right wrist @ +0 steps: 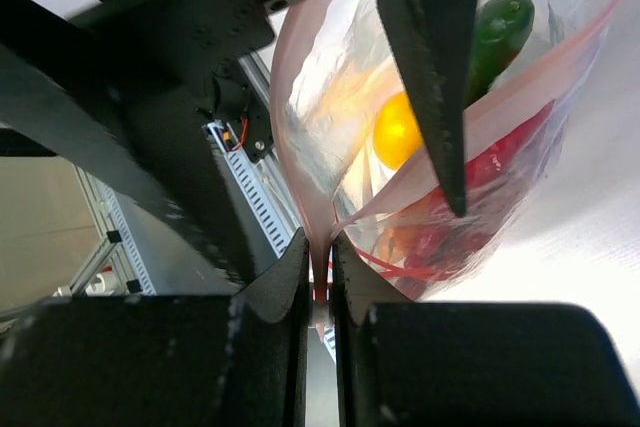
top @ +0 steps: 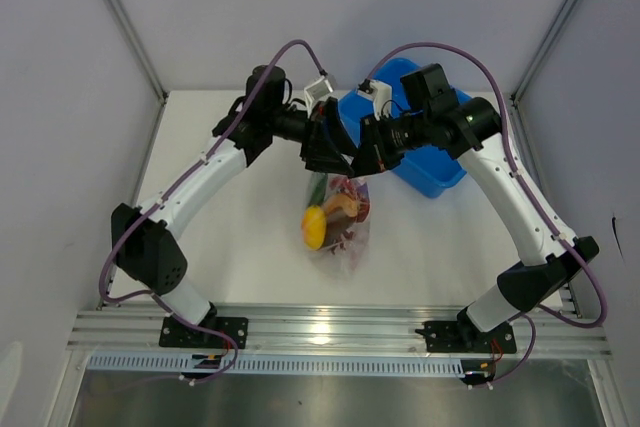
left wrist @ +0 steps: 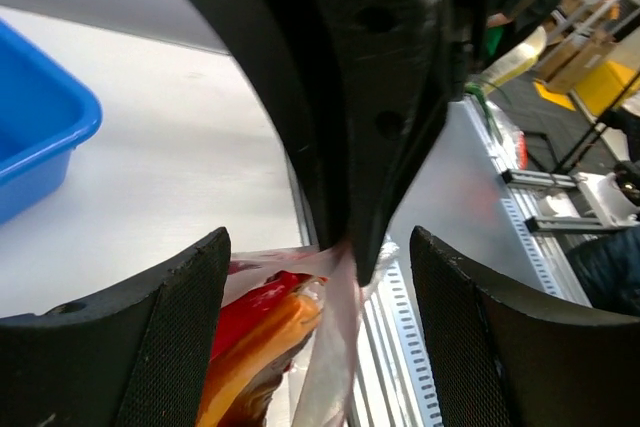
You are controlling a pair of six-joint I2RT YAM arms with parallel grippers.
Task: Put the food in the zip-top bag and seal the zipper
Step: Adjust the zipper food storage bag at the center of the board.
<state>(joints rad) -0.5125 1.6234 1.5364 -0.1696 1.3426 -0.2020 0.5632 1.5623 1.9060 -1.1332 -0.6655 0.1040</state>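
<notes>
The zip-top bag (top: 340,237) hangs upright between the two grippers, its bottom above the white table. Inside it are a yellow-orange fruit (top: 313,228), a green chili (right wrist: 500,32), a red chili (right wrist: 492,162) and an orange piece (left wrist: 262,342). My right gripper (right wrist: 320,265) is shut on the pink zipper (right wrist: 298,147) at the bag's top edge. My left gripper (left wrist: 318,243) stands open astride that same edge, one finger on each side of the bag, without touching it. In the top view, both grippers (top: 343,159) meet above the bag.
A blue bin (top: 432,169) stands at the back right, just behind my right gripper, and shows at the left of the left wrist view (left wrist: 40,132). The aluminium rail (top: 340,325) runs along the table's near edge.
</notes>
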